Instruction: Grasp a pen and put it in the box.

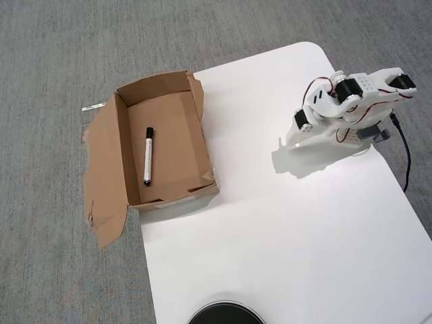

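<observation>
A white table point(270, 223) with rounded corners occupies the right and near part of the overhead view and stands on grey, finely textured carpet point(47, 270), which fills the left side and the far edge of the scene. A black cable point(406, 158) runs along the table's right edge, curving from far to near before it disappears below the tabletop. A dark round object point(225, 314) with a thin pale rim is cut off by the near edge of the view, and a small white strip point(94, 107) lies on the carpet at the left.
</observation>
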